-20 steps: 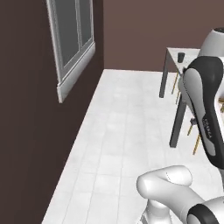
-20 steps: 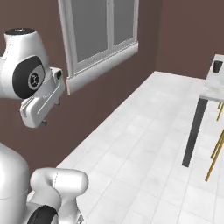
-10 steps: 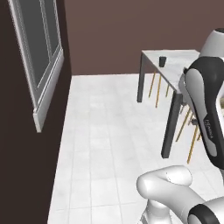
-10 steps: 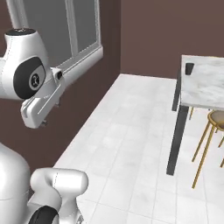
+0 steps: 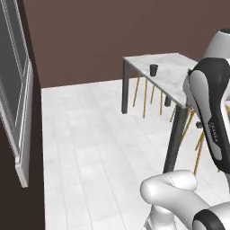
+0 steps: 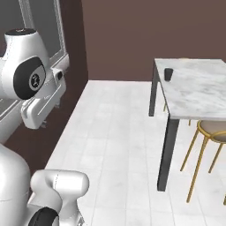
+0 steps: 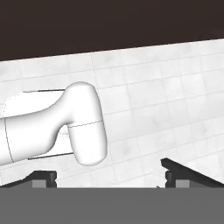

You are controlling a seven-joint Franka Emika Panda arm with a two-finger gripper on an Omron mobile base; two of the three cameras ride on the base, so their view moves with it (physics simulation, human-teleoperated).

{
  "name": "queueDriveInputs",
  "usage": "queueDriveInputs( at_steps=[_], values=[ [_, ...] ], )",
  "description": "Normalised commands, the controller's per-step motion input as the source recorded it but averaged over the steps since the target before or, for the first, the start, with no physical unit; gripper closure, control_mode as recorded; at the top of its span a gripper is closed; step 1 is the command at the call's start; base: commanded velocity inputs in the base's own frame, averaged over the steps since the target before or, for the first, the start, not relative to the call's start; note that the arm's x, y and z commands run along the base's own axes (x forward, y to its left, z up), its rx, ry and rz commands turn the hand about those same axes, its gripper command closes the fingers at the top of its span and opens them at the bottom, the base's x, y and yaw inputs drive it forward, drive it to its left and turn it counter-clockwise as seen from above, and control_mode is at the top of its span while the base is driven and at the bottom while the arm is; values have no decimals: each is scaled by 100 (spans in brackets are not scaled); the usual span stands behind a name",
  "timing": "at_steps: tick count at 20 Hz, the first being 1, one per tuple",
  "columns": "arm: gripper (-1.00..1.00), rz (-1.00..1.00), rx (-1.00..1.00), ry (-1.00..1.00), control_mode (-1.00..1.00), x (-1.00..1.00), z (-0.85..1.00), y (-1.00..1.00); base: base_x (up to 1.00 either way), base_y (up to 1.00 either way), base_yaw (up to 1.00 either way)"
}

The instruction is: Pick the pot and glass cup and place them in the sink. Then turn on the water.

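The glass cup is a small dark tumbler standing upright near the corner of a white marble table. From the right base view the cup sits at the table's far left end. My gripper is open, its two dark fingertips wide apart with nothing between them, looking down at the white tiled floor. It is far from the cup. The pot and the sink are out of view.
Chairs with thin golden legs stand under and beside the table, whose dark legs reach the floor. A grey-framed window in the dark brown wall is on the left. White tiled floor lies open between wall and table.
The whole picture has shifted in both base views, so the camera has turned. The window has slid to the left and the table with the cup has come further into view.
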Motion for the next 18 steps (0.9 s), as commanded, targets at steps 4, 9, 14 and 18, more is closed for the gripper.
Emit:
queueDriveInputs(
  at_steps=[4, 9, 14, 18],
  values=[
    [-100, 0, 0, 0, 100, 0, 0, 0, 88, 46, -39],
    [-100, 0, 0, 0, 100, 0, 0, 0, 88, 43, -38],
    [-100, 0, 0, 0, 100, 0, 0, 0, 87, 40, -37],
    [-100, 0, 0, 0, 100, 0, 0, 0, 85, 39, -36]
  ],
)
